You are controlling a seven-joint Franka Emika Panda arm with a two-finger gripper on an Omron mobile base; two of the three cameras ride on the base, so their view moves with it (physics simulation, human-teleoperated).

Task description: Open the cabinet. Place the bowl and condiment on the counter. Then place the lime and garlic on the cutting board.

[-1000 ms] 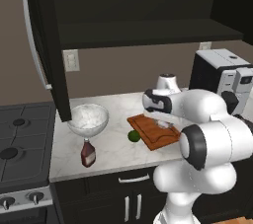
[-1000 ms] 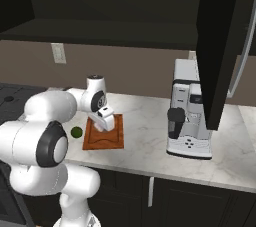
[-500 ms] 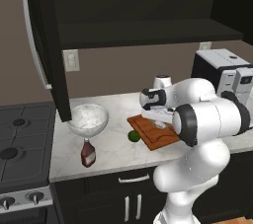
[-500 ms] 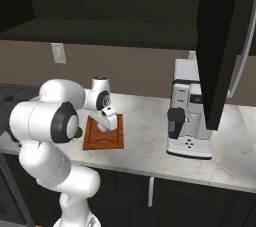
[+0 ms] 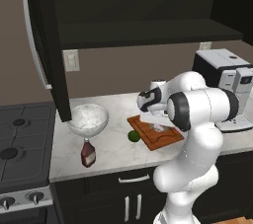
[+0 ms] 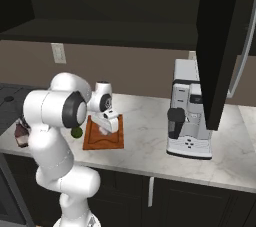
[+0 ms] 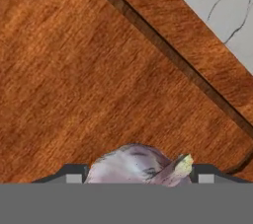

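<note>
My gripper [image 7: 139, 176] hangs low over the reddish-brown cutting board [image 7: 99, 70], shut on the pale pinkish garlic [image 7: 133, 166], which sits between both fingertips just above the wood. From the base, the gripper [image 5: 157, 125] and garlic [image 6: 104, 129] are over the board's [image 5: 160, 140] middle. The lime [image 5: 133, 135] lies on the counter [image 5: 113, 156] just off the board's left edge. The white bowl [image 5: 88, 118] and the dark-red condiment [image 5: 88, 154] stand on the counter further left. The cabinet door [image 5: 44, 45] stands open.
A coffee machine [image 5: 227, 85] stands on the counter right of the board. The black stove [image 5: 20, 144] borders the counter on the left. The other open cabinet door [image 6: 220, 46] hangs to the right of the coffee machine [image 6: 190, 116].
The arm's upper links have swung round, and the hand has edged slightly left and lower over the board, with the garlic still in it.
</note>
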